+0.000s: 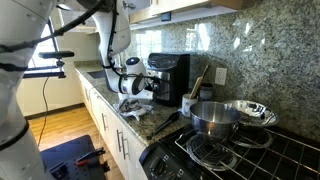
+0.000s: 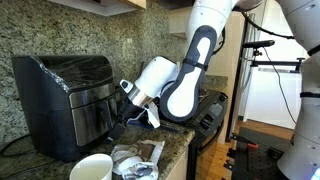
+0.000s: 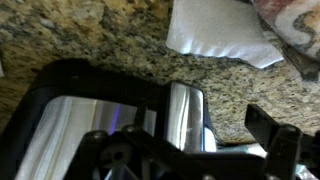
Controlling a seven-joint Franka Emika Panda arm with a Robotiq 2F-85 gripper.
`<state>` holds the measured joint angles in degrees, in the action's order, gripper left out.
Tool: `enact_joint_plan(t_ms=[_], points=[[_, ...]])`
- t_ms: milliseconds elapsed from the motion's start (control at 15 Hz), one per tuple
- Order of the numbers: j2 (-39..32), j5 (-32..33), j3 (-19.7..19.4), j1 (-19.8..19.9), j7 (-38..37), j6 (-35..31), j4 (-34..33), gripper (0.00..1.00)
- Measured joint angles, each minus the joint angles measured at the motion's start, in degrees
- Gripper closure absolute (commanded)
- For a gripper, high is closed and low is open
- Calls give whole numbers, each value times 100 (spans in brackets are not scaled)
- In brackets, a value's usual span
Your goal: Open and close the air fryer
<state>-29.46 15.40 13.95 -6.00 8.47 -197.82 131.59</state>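
Note:
The air fryer (image 2: 68,92) is a tall glossy black box on the granite counter; it also shows in an exterior view (image 1: 170,75). Its silvery drawer front (image 3: 90,120) and handle (image 3: 185,112) fill the lower wrist view. My gripper (image 2: 133,108) is at the fryer's front, level with the drawer handle, and also shows in an exterior view (image 1: 140,93). In the wrist view the gripper (image 3: 195,130) straddles the handle. Its right finger stands apart from the handle with bare granite between, so it looks open. The drawer is still shut.
A steel pot (image 1: 214,118) and a steel bowl (image 1: 250,109) stand on the stove (image 1: 250,155) beside the fryer. A white cup (image 2: 92,168) and crumpled wrappers (image 2: 140,160) lie on the counter in front. A white sheet (image 3: 215,30) lies on the granite beyond the handle.

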Motion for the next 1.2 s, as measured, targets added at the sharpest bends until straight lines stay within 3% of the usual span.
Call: enact_joint_plan(t_ms=[667,1200], points=[[3,831,1744,2073,-5,216,339,0],[329,825,2624,3115,-5,822,516,0]])
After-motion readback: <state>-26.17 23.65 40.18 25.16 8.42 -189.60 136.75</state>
